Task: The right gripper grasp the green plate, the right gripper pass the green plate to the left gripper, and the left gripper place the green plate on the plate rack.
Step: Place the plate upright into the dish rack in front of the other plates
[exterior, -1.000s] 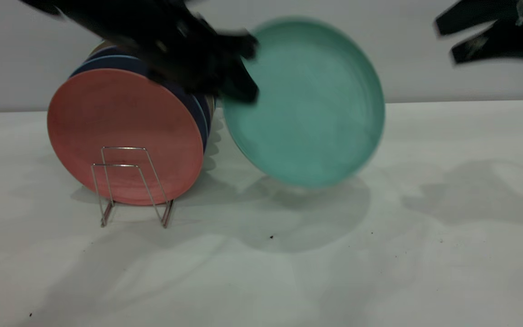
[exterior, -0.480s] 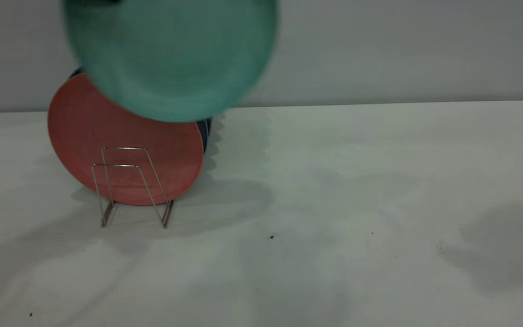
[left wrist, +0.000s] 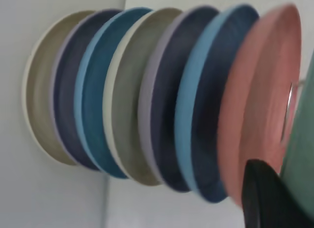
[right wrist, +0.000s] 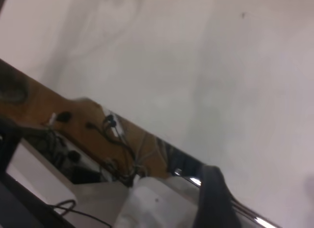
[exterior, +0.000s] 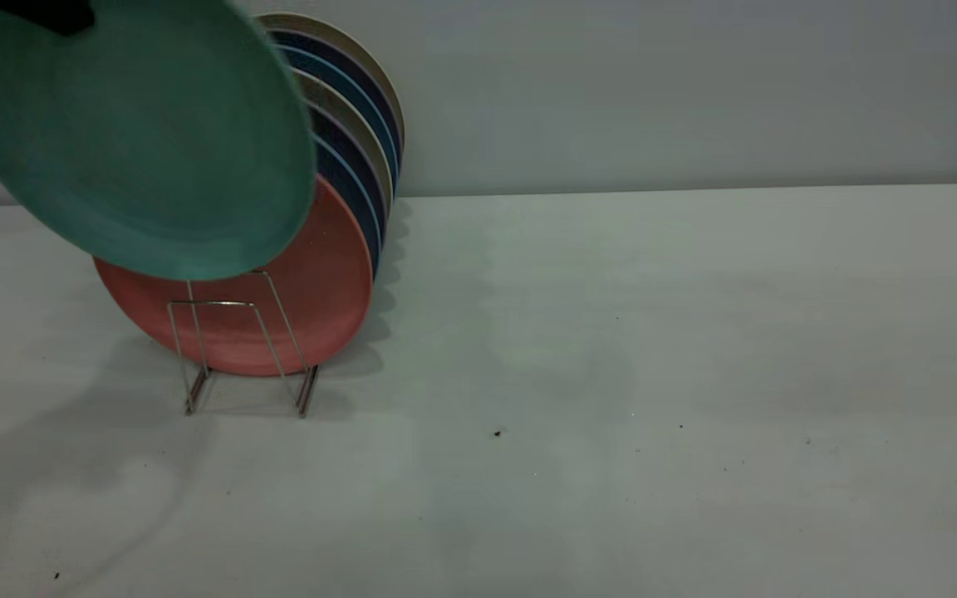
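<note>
Matte black, rounded fingers (left wrist: 267, 196) show on the left gripper (exterior: 55, 12); no markings visible.

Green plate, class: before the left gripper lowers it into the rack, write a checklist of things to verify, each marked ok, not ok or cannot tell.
1. Green plate held off the table by the left gripper: ok.
2. Plate seated in the plate rack: not ok; it hangs above the front loops.
3. Front slot free, ahead of the pink plate: ok.
4. Plate upright, parallel to the racked plates: not ok; it leans.
5. Right gripper clear of the rack: ok; absent from the exterior view.
6. Grip firmness: cannot tell.
</note>
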Action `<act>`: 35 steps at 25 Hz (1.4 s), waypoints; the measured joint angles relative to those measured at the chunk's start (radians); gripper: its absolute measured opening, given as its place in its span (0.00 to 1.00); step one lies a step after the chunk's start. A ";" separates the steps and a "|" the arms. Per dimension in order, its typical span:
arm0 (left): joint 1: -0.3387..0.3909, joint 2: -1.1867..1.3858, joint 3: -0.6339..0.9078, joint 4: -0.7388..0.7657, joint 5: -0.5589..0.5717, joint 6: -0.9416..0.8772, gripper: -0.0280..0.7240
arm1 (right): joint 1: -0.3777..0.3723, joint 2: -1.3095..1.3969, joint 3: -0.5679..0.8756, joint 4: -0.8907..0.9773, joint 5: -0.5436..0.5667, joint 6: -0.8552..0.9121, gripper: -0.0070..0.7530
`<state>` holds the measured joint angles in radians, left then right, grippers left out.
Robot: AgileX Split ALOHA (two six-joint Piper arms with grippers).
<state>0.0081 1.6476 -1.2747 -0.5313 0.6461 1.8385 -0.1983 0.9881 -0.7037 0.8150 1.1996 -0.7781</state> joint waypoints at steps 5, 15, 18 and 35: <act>0.000 -0.005 0.000 0.006 -0.015 0.081 0.16 | 0.000 -0.191 0.080 -0.123 -0.025 0.122 0.70; 0.000 0.037 0.000 0.021 -0.064 0.084 0.16 | 0.000 -0.469 0.107 -0.378 -0.022 0.311 0.70; 0.000 0.054 0.001 0.021 -0.064 0.084 0.16 | 0.000 -0.500 0.107 -0.398 -0.021 0.335 0.70; -0.013 0.123 0.001 -0.004 -0.081 0.079 0.16 | 0.000 -0.503 0.107 -0.409 -0.035 0.350 0.70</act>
<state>-0.0050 1.7703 -1.2738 -0.5349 0.5646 1.9175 -0.1983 0.4855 -0.5968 0.4055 1.1644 -0.4277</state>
